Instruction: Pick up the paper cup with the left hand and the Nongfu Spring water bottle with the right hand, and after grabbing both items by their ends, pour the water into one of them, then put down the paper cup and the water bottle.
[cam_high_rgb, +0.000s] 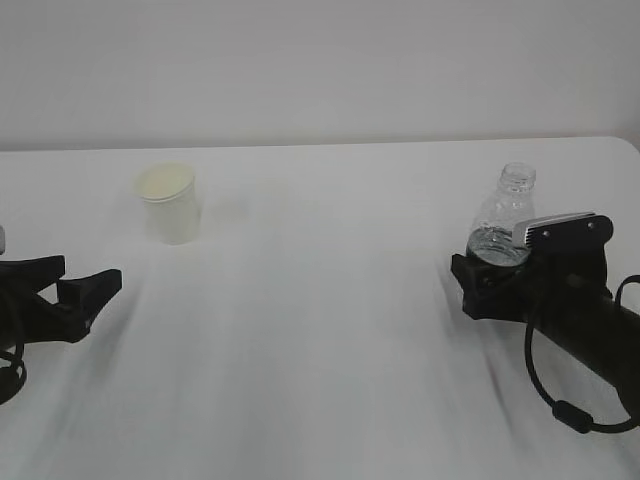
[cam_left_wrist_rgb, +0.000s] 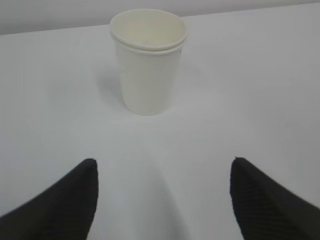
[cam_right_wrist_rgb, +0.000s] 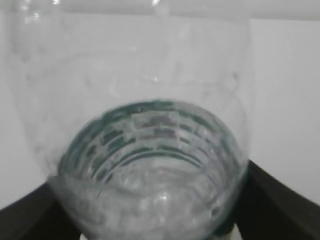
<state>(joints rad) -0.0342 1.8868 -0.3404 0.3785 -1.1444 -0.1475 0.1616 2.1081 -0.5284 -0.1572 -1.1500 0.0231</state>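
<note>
Exterior view: bottle (cam_high_rgb: 505, 215) between pincer (cam_high_rgb: 478, 281).

Lab-like test bench: bare white table (cam_high_rgb: 330, 330), blank wall (cam_high_rgb: 320, 60).

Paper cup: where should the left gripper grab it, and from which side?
Grip the paper cup around its side wall, just under the rolled rim, coming in level from the near side. It stands upright and tapers downward, squarely ahead of the open left gripper, so a low grip might slip.
</note>
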